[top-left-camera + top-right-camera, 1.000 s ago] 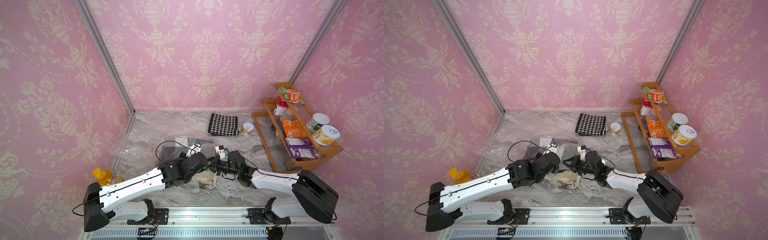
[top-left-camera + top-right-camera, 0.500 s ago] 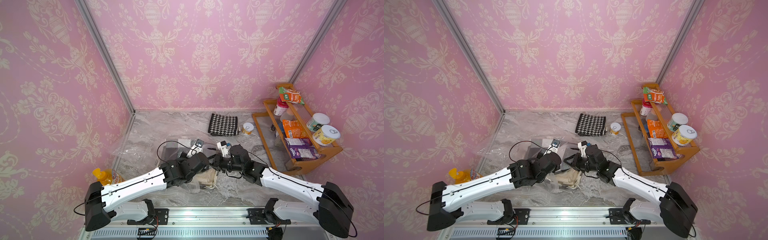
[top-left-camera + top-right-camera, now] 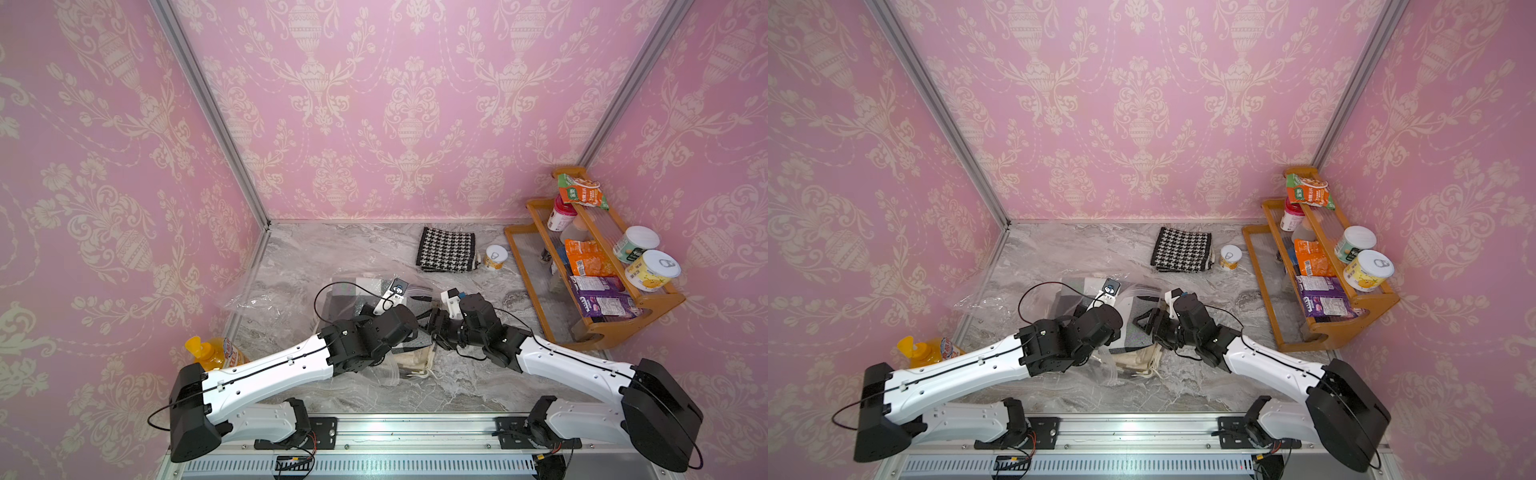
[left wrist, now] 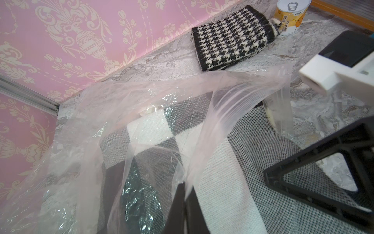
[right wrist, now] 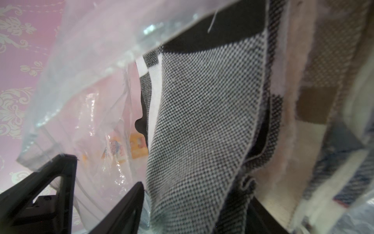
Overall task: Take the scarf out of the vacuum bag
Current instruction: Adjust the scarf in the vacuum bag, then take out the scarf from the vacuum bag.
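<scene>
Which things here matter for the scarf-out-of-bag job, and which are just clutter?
Job:
vacuum bag
checked scarf, partly under the plastic
left gripper, pinching the plastic
right gripper, open around the scarf

Clutter:
houndstooth cloth
can
wooden rack
yellow bottle

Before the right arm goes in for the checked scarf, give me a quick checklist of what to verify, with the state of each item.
1. Left gripper shut on the vacuum bag edge: ok.
2. Right gripper open: ok.
3. Checked scarf between the right jaws: ok.
4. Scarf free of the bag: not ok, plastic covers its far part.
5. Houndstooth cloth and can away from both arms: ok.
6. Scarf snagged inside the bag: cannot tell.
</scene>
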Action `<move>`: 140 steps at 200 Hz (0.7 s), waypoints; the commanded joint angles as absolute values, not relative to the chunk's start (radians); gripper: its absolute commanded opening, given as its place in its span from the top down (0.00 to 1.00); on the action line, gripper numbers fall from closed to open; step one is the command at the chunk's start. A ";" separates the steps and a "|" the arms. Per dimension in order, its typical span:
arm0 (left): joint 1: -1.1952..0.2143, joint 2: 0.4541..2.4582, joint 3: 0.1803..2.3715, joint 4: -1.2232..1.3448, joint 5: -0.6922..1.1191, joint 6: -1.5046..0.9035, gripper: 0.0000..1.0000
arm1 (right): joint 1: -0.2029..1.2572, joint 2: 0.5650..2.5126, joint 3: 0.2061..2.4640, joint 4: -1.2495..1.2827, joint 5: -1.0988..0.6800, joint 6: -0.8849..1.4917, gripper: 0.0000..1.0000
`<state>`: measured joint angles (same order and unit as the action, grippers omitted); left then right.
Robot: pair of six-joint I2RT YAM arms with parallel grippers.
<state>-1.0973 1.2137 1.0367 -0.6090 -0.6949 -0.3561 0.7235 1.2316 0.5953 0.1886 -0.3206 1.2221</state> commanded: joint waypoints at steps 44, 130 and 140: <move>-1.106 1.212 1.029 -0.607 -0.706 -0.348 1.00 | 0.707 1.288 0.653 0.243 -0.342 1.195 0.42; -1.104 1.224 1.020 -0.595 -0.715 -0.347 1.00 | 0.707 1.217 0.637 0.254 -0.395 1.220 1.00; -1.104 1.225 1.020 -0.595 -0.719 -0.348 1.00 | 0.707 1.196 0.644 0.215 -0.398 1.204 1.00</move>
<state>-1.0973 1.2137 1.0309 -0.6029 -0.6949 -0.3557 0.7090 1.2583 0.6228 0.2565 -0.3653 1.2308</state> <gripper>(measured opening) 0.050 0.082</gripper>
